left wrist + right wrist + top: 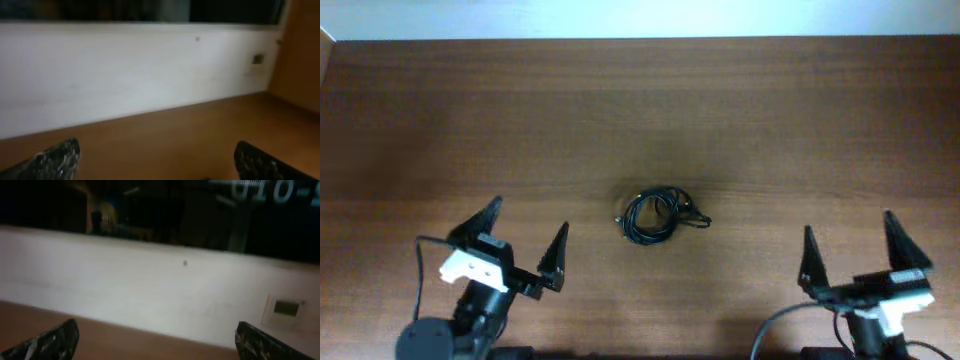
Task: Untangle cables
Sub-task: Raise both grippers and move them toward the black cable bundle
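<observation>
Overhead: the cables sit bunched in a small coil mid-table, with one plug end poking out to the right. They lie between our two arms and touch neither. Our left gripper is spread wide and holds nothing. Our right gripper is also wide and empty.

Left wrist: both fingers sit far apart over bare wood, facing a white wall.

Right wrist: fingers are wide apart, with the wall and a dark window ahead.
</observation>
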Robot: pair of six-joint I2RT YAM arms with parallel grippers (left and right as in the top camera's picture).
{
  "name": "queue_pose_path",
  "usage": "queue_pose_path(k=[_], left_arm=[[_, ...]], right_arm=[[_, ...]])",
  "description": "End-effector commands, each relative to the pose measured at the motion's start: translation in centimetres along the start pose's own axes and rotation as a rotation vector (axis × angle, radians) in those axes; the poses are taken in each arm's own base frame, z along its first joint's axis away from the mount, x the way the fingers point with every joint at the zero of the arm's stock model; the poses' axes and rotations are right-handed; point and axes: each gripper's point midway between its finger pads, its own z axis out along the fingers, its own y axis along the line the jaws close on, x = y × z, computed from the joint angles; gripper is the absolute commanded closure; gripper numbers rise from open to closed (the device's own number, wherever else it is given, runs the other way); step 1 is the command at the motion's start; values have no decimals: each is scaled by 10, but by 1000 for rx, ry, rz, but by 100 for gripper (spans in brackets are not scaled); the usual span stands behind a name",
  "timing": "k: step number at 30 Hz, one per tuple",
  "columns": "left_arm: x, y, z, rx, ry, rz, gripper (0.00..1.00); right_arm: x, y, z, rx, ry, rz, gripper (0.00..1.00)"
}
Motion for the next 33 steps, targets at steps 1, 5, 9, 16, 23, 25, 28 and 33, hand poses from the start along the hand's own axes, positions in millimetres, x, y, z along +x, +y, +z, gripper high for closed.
queue_pose_path(k=[1, 5, 9, 16, 23, 25, 28, 33], left_arm=[[-21, -36, 10, 233, 103, -119, 2], [-50, -58, 12, 391, 168, -166, 1], [-83, -91, -13, 580, 115, -133, 2], [-86, -107, -26, 684, 111, -130, 2], [-86, -105, -25, 672, 107, -126, 1], [-85, -105, -25, 672, 114, -133, 1], [-85, -88, -13, 554, 101, -111, 1], [-86, -35, 12, 224, 79, -95, 1]], right_arm=[[-53, 18, -18, -101, -57, 92, 1], [-83, 61, -42, -349, 1, 213, 1], [-92, 115, -77, -714, 14, 194, 1], [-94, 122, -84, -769, 11, 187, 1], [-93, 104, -68, -633, 2, 191, 1], [-91, 91, -58, -538, 3, 193, 1], [-74, 57, -27, -333, 81, 283, 1], [-33, 31, 45, -225, 275, 403, 1]])
